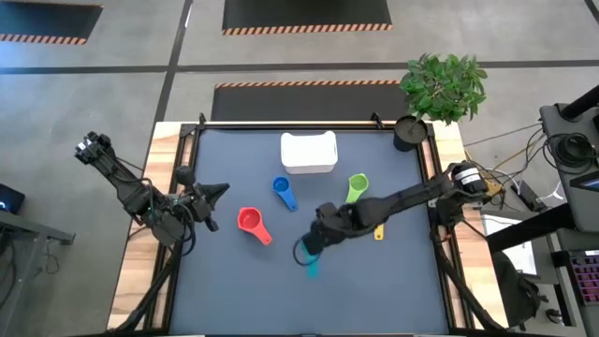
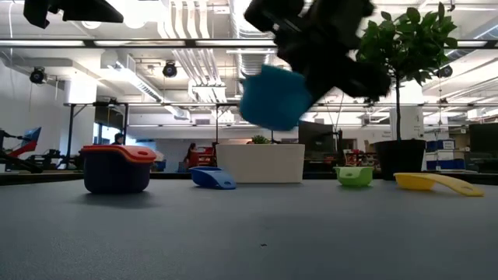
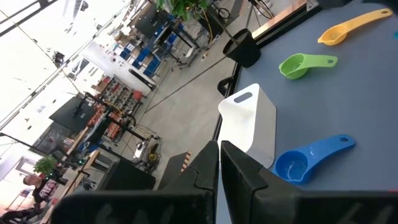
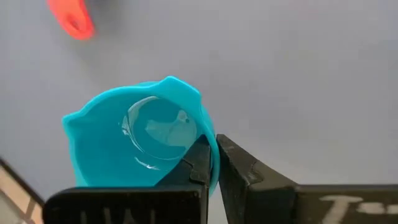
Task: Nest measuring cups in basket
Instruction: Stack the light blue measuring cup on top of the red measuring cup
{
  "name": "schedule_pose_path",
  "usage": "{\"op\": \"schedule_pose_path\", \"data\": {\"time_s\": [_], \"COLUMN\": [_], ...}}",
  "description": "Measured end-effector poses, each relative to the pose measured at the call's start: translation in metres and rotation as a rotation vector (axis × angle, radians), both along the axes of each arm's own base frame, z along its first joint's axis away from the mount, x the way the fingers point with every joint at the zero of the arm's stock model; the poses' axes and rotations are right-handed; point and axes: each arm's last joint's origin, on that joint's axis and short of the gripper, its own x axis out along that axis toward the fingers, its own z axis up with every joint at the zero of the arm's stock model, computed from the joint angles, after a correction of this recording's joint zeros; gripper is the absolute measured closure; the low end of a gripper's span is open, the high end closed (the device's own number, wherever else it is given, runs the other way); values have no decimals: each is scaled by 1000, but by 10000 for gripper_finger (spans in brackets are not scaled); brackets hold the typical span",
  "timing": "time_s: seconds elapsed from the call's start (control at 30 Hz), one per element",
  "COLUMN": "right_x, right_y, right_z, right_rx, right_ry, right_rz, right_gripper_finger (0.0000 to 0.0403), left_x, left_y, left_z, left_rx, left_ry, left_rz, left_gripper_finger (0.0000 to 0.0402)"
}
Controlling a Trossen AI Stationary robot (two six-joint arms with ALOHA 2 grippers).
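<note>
Two dark jointed arms, black cabling at the wrists, flat black fingers, white lettering on right pincer (image 4: 213, 163)

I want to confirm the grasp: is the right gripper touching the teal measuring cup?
Touching. In the right wrist view the right gripper pinches the rim of the teal measuring cup between its fingers, and the low view shows the cup lifted off the table.

The right arm reaches in from the bench's 3 o'clock edge toward its centre, forearm stretched low across the surface. Its right gripper (image 1: 314, 245) hangs at about 6 o'clock of centre, raised clear of the bench, its fingers (image 4: 200, 163) pinched close on the rim of the teal cup (image 4: 140, 137). The left arm sits folded at the 9 o'clock edge, its left gripper (image 1: 213, 193) pointing toward 3 o'clock with fingers (image 3: 239, 163) pressed together.
</note>
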Motion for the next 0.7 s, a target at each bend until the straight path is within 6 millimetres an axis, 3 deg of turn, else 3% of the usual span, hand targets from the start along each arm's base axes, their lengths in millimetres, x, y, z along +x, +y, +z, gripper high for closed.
{"op": "schedule_pose_path", "data": {"time_s": [0.33,0.7], "right_x": [33,82], "right_y": [-53,-93], "right_z": [44,56], "right_rx": [-147,-232], "right_ry": [-155,-241], "right_rz": [130,365], "right_gripper_finger": [394,394], "left_x": [0,0], "left_y": [0,0], "left_z": [0,0], "left_rx": [0,-5], "left_ry": [0,-5], "left_rz": [0,-1], "left_gripper_finger": [402,402]}}
